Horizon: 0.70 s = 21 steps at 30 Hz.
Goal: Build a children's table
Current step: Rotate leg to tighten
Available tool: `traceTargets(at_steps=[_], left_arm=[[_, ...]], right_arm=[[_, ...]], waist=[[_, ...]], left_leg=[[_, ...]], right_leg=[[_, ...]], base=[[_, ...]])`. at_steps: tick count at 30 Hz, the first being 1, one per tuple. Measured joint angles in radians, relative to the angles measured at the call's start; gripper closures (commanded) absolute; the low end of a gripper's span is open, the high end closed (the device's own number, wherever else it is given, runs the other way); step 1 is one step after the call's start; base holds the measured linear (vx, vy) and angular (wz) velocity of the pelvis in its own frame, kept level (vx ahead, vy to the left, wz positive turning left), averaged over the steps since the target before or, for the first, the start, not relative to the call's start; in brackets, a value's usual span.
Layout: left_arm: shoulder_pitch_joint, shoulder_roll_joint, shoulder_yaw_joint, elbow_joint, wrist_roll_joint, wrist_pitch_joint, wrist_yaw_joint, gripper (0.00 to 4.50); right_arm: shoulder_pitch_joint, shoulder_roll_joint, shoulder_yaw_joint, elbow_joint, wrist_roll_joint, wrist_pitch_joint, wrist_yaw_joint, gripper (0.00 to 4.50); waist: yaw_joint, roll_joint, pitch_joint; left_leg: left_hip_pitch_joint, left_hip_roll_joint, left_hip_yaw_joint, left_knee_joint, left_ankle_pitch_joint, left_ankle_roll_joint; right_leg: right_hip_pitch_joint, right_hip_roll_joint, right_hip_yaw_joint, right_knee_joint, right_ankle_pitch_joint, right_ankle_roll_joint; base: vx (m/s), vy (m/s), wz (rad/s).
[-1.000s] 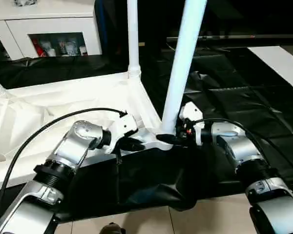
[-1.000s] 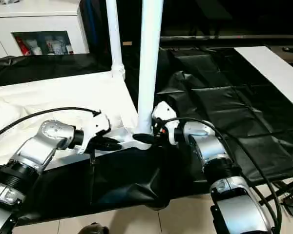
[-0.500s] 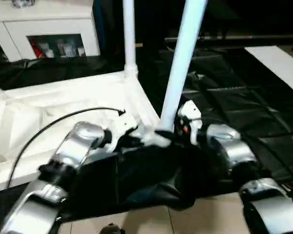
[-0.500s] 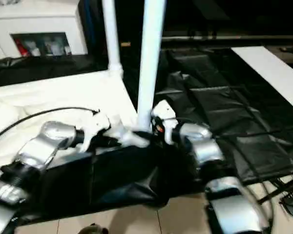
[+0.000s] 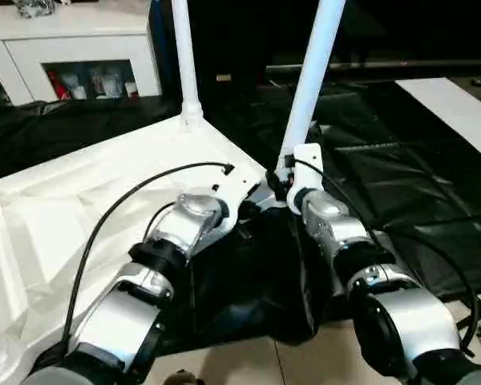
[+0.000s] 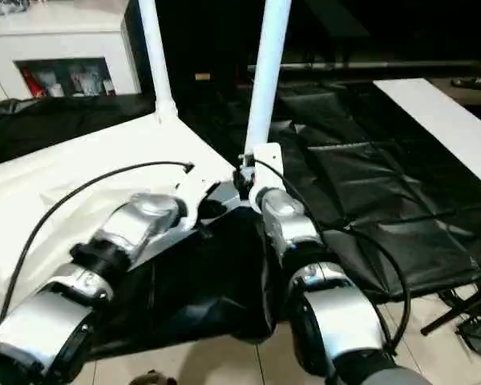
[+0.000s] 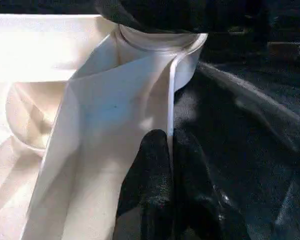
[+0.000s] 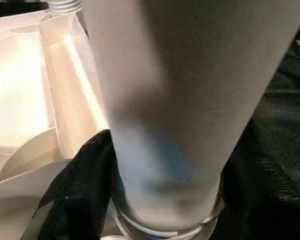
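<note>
1. White cabinet (image 5: pixel 72 48) stands well beyond the fingers, behind the black cloth (image 5: pixel 401 184).
2. Left gripper (image 7: pixel 167 160) pinches the rim wall of the upturned tabletop (image 5: pixel 80 200), fingers together.
3. Right gripper (image 8: pixel 165 200) clasps the near leg (image 5: pixel 309 88) at its corner socket; the far leg (image 5: pixel 184 56) stands beyond.

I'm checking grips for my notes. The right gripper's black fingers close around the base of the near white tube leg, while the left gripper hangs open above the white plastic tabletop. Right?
Not quite. The left gripper isn't open: the left wrist view shows its black fingers pinched shut on the white plastic tabletop's thin edge wall. The right gripper does clasp the near white tube leg at its base.
</note>
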<state>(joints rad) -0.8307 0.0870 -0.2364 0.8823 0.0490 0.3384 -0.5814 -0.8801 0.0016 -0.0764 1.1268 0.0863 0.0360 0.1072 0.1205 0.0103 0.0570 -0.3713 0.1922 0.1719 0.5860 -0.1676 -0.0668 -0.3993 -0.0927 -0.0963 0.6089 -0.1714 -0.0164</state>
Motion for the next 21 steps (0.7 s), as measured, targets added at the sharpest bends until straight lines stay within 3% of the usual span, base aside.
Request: traceTargets(at_steps=[3, 5, 7, 10, 15, 18, 21], left_arm=[[0.0, 0.001, 0.0, -0.001, 0.005, -0.006, -0.002, 4.5], [0.001, 0.005, -0.003, -0.001, 0.006, -0.015, -0.007, 4.5], [0.005, 0.015, -0.004, -0.004, 0.008, -0.025, -0.014, 4.5], [0.019, 0.048, -0.004, -0.024, 0.009, -0.042, -0.03, 4.5], [0.039, 0.073, -0.004, -0.052, 0.018, -0.066, -0.081, 4.5], [0.044, 0.098, -0.003, -0.057, 0.014, -0.079, -0.111, 4.5], [0.053, 0.114, -0.003, -0.077, 0.005, -0.079, -0.152, 4.5]], right_arm=[[-0.01, 0.002, -0.016, 0.012, 0.002, -0.001, 0.009, 1.83], [-0.011, 0.0, -0.022, 0.016, 0.003, -0.008, 0.023, 1.27], [-0.011, -0.001, -0.04, 0.016, 0.03, -0.022, 0.056, 1.27], [-0.006, -0.006, -0.043, 0.017, 0.039, -0.029, 0.12, 0.89], [0.015, -0.054, -0.033, -0.028, 0.039, -0.018, 0.246, 0.46], [0.045, -0.099, 0.003, -0.105, 0.039, 0.01, 0.383, 0.2], [0.104, -0.154, 0.086, -0.208, 0.027, 0.03, 0.54, 0.0]], waist=[[0.0, 0.0, 0.0], [-0.002, 0.0, 0.0], [-0.006, 0.0, 0.0], [-0.014, 0.001, 0.001], [-0.009, 0.001, 0.001], [-0.008, 0.001, 0.001], [-0.007, 0.001, 0.001]], left_leg=[[0.0, 0.0, 0.0, -0.001, 0.0, 0.0], [-0.001, 0.0, 0.0, -0.001, 0.0, 0.0], [-0.001, 0.0, 0.0, -0.001, 0.0, 0.0], [-0.002, 0.0, 0.0, -0.002, 0.0, 0.0], [-0.003, 0.0, 0.001, -0.008, 0.0, 0.0], [-0.004, 0.0, 0.001, -0.008, 0.0, 0.0], [-0.006, 0.001, 0.001, -0.006, 0.0, 0.0]], right_leg=[[0.0, 0.0, 0.0, 0.0, 0.001, -0.002], [-0.001, 0.0, 0.0, 0.0, 0.001, -0.002], [-0.002, 0.0, 0.0, 0.0, 0.001, -0.002], [-0.005, 0.0, -0.001, 0.001, 0.002, -0.002], [-0.007, 0.0, -0.001, 0.001, 0.002, -0.002], [-0.007, 0.0, -0.001, 0.001, 0.001, -0.001], [-0.008, 0.0, -0.001, -0.002, 0.0, -0.001]], base=[[0.0, 0.0, 0.0], [0.0, 0.0, 0.0], [0.0, 0.0, 0.0], [0.0, 0.0, 0.0], [0.0, 0.0, 0.0], [0.0, 0.0, 0.0], [0.0, 0.0, 0.0]])
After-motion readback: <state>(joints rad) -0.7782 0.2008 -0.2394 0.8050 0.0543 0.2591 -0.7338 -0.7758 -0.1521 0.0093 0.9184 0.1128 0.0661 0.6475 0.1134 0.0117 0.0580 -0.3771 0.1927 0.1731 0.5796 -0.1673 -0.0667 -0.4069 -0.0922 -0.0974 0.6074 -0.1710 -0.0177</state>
